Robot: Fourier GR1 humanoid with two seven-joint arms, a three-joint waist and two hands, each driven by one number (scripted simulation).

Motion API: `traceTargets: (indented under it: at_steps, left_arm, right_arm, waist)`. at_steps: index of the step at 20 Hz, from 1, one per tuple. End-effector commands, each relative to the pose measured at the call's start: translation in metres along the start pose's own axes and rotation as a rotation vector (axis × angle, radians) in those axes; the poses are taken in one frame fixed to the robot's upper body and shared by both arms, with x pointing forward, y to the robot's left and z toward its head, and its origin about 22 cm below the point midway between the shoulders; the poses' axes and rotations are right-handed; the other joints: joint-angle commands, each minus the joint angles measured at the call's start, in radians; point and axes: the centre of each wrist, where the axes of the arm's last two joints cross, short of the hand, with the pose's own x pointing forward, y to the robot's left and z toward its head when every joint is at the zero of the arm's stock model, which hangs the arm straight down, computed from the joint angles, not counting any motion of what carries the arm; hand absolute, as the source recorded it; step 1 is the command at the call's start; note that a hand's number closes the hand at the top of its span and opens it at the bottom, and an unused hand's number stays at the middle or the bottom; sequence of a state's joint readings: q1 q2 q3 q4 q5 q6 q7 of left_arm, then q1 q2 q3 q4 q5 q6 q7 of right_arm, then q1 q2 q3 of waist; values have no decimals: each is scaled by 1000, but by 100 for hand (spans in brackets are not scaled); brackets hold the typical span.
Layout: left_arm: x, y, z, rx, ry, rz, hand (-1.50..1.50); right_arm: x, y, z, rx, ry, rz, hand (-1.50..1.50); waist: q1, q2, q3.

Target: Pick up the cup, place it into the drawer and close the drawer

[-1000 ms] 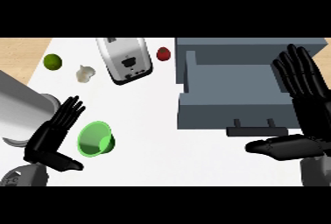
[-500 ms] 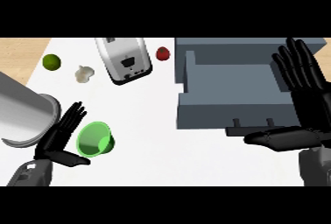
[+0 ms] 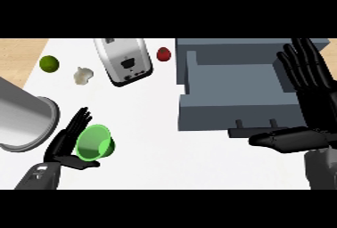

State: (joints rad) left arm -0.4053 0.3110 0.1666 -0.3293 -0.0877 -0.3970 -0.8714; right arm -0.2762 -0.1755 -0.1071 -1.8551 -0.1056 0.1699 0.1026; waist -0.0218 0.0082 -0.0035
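Grey metal showed at the far left, where a large cylindrical pot (image 3: pixel 23 118) lay by the edge of the white bench (image 3: pixel 145 116). Just right of it the left hand (image 3: pixel 66 144) came up from the lower edge, fingers nearly straight and spread behind the bright green plastic cup (image 3: pixel 94 142), thumb lying under it; the cup lay tilted with its mouth toward the view, cradled against the palm rather than clasped. Farther back sat a green lime (image 3: pixel 49 63), a pale garlic bulb (image 3: pixel 82 75), a silver toaster (image 3: pixel 124 61) and a small red fruit (image 3: pixel 164 54). To the right the grey drawer (image 3: pixel 230 109) stood pulled open, its visible interior bare. The right hand (image 3: pixel 299 133) was held flat, fingers straight over the drawer's right side, holding nothing.
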Motion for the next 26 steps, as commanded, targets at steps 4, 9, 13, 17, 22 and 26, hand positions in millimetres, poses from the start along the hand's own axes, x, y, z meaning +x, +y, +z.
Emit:
traceTargets:
  at_steps: [4,9,13,17,22,26]
  left_arm:
    - [-16,-12,10,-57,-105,66,-150]
    - [-8,-16,-8,-70,-113,73,-150]
    - [-15,-34,-12,-78,-120,95,-150]
    - [-14,-26,-8,-119,-133,133,-150]
    - [-12,-48,-27,-199,-137,284,150]
    - [-11,-60,-32,-102,-325,111,150]
  right_arm:
    - [4,0,-1,16,5,22,-150]
    - [7,-5,-4,10,1,3,-150]
    - [7,-9,8,19,-8,5,-150]
    - [5,2,-1,15,11,24,-150]
    - [5,0,-8,1,5,2,-150]
    - [10,-3,-10,24,12,33,-150]
  waist:
    - [-6,4,-1]
    - [-8,4,-1]
    - [-15,4,-1]
    - [-10,6,-2]
    - [-4,5,-2]
    - [-2,3,-2]
